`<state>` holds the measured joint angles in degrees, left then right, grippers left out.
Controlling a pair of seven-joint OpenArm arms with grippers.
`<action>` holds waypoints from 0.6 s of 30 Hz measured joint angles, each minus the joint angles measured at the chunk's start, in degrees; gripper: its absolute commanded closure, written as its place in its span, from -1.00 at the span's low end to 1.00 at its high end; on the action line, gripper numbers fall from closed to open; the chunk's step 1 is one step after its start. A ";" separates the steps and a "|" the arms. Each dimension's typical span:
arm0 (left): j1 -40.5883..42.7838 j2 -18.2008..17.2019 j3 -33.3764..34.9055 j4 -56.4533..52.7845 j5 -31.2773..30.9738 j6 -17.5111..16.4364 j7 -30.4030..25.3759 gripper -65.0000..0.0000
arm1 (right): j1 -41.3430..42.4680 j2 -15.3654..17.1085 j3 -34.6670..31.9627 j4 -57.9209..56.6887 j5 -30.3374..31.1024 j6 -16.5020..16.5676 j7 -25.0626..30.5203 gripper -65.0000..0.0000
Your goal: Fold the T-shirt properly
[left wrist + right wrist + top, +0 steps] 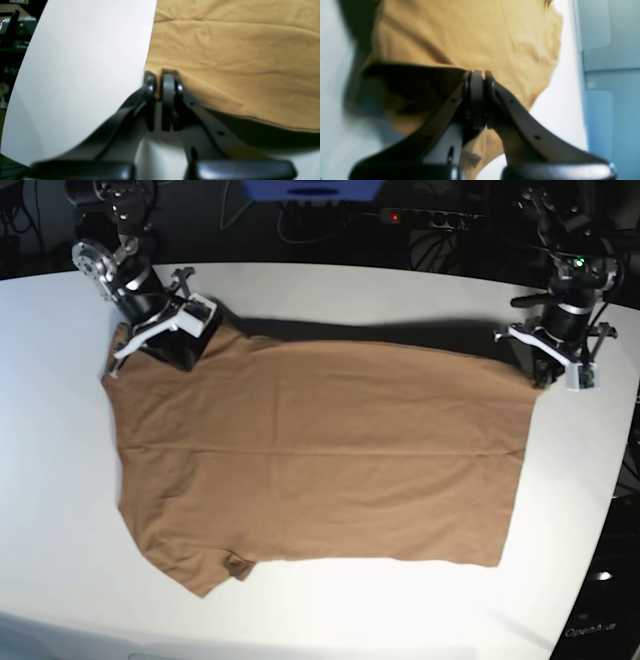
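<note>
The plain tan-brown cotton T-shirt (310, 455) is pinched at its far edge by the closed left gripper (158, 85) and right gripper (483, 75), lifted slightly off the white worktop (420, 600); next, that edge probably has to be carried evenly toward the near edge.

Tan-brown short-sleeved cotton T-shirt (310, 455) spread on rounded white table (400, 610), held at both far corners.

Cloth lies sideways, mostly flat, faint crease lines running across it; one sleeve points toward the near edge at lower left. Right gripper (122, 358), black with white parts, pinched on the far-left corner; left gripper (537, 372) pinched on the far-right corner. The far edge between them is lifted off the table and casts a dark shadow behind. Cables and power strip (430, 218) in the dark background beyond the table.
</note>
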<state>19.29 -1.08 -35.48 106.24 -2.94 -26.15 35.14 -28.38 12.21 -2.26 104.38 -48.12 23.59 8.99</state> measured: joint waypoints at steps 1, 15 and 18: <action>-0.39 -0.07 0.00 0.00 0.09 0.00 0.26 0.89 | 0.92 0.00 0.22 0.00 -0.02 -0.11 -0.09 0.98; -7.28 -2.54 0.11 -4.74 -0.26 0.22 -0.35 0.89 | 9.97 0.31 0.52 -6.80 0.00 0.39 0.20 0.98; -8.55 -2.43 0.13 -5.97 -0.11 0.20 -0.02 0.89 | 11.43 0.31 0.52 -7.56 0.02 0.15 0.46 0.98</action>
<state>10.74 -3.51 -35.35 100.27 -3.05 -25.96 35.11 -16.95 12.51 -1.74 96.82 -48.10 23.75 9.45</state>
